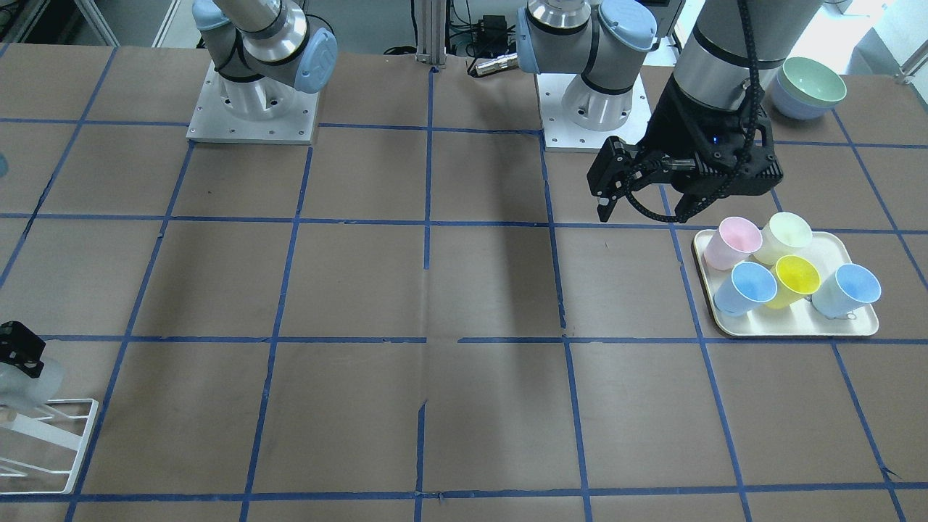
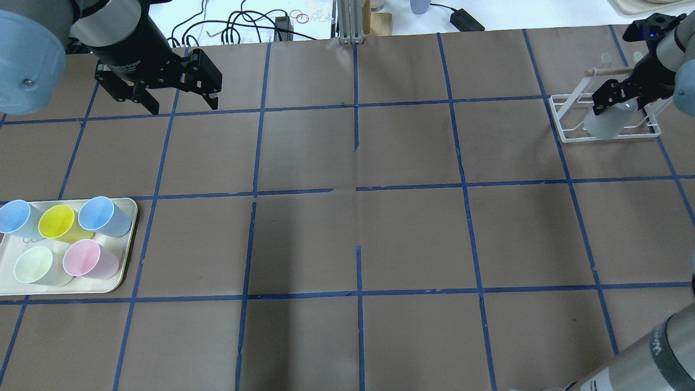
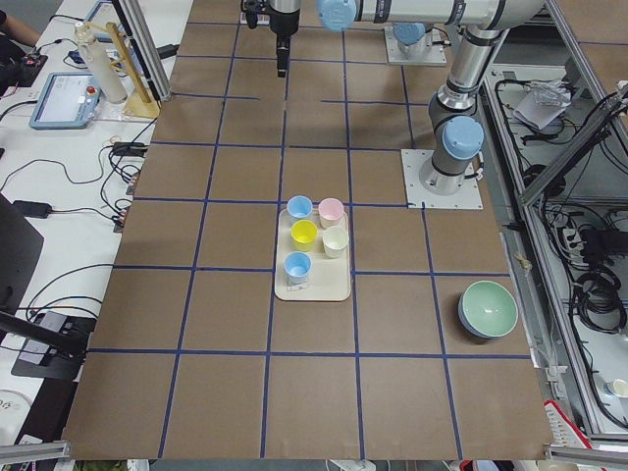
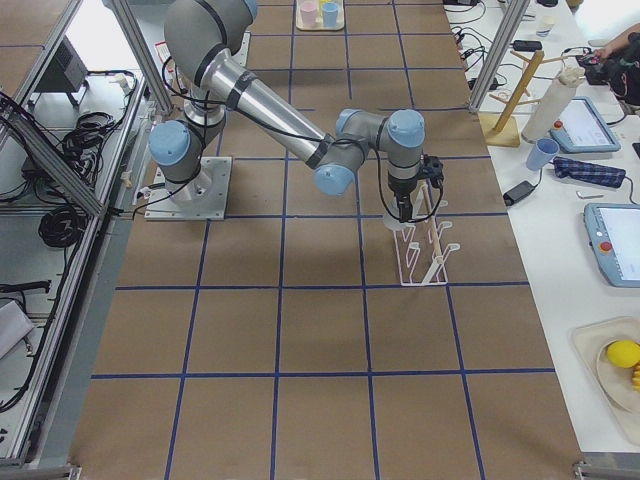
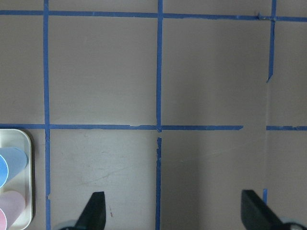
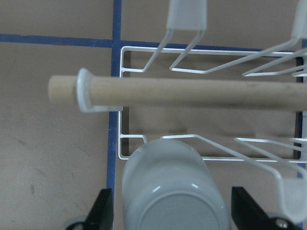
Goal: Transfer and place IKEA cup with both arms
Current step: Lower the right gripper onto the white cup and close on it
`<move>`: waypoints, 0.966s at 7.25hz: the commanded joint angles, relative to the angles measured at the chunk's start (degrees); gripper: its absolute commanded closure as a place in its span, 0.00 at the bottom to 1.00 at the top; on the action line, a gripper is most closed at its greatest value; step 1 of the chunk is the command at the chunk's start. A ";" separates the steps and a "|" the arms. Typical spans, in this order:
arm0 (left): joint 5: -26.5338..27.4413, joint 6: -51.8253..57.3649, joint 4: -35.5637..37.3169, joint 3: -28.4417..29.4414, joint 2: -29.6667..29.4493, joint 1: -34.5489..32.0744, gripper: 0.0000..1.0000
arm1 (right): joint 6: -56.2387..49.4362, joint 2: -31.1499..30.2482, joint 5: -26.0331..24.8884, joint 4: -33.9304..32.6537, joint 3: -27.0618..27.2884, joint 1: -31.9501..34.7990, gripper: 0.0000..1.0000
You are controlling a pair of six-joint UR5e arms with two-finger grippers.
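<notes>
The IKEA cup [image 6: 172, 191], pale grey, sits base-up among the prongs of a white wire rack [image 6: 144, 69] under its wooden bar. My right gripper [image 6: 170, 211] straddles it with its jaws apart, a thin gap showing on each side. The cup [image 2: 604, 122] and right gripper [image 2: 613, 100] show at the far right of the overhead view. They also show at the left edge of the front view, cup [image 1: 22, 384] and gripper [image 1: 18, 351]. My left gripper [image 2: 182, 103] is open and empty, high above the table beyond the tray; it also shows in the left wrist view [image 5: 172, 211].
A cream tray [image 2: 126, 269] on my left holds two blue cups, a yellow, a pink [image 2: 87, 259] and a pale green one. Stacked green and lilac bowls [image 1: 808, 87] stand near the left arm's base. Blue tape lines grid the brown table.
</notes>
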 commanded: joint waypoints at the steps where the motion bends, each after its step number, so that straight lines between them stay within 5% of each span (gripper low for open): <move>1: -0.31 0.00 0.03 0.00 -0.03 0.09 0.00 | 0.02 -0.22 -0.12 0.09 0.00 0.01 0.15; 4: -0.49 -0.09 0.12 0.00 -0.29 0.09 0.00 | -0.07 -0.13 0.24 0.00 -0.09 0.01 0.15; 5: -0.40 -0.09 0.12 0.00 -0.30 0.00 0.00 | -0.16 -0.13 -0.03 0.09 0.00 -0.08 0.24; 7: -0.23 -0.09 0.12 0.00 -0.38 0.00 0.00 | -0.16 -0.13 -0.55 0.26 -0.09 0.01 0.59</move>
